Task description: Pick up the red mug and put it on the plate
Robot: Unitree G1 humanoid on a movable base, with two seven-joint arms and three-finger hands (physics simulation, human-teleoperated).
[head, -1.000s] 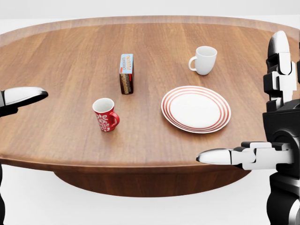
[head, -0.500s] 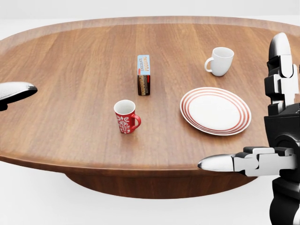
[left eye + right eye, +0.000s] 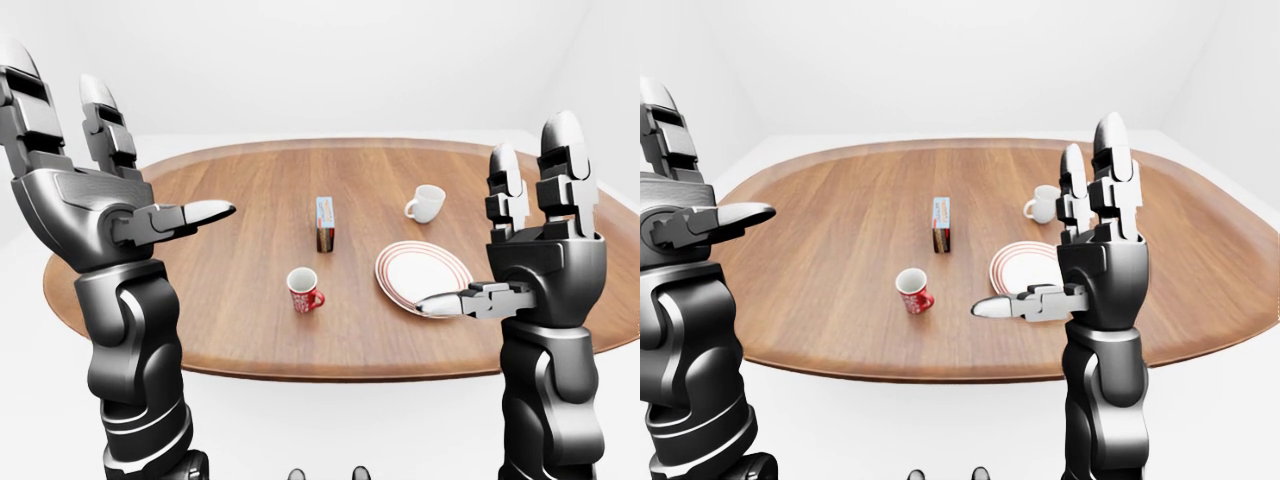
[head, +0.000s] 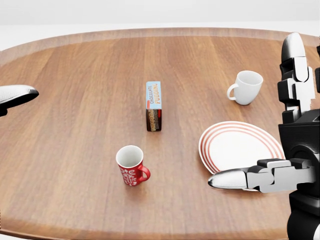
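Both hands, left hand (image 3: 95, 200) and right hand (image 3: 540, 250), are raised with fingers spread, holding nothing. Red mug (image 4: 131, 166) stands upright on the wooden table (image 4: 75, 100), left of the red-striped plate (image 4: 240, 145).

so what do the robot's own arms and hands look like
Both arms are glossy dark grey to black, built of rounded, ribbed segments. The left hand and right hand have blocky dark palms and three jointed fingers each, black at the knuckles with silvery white rounded tips. No cables, markings or sleeves show.
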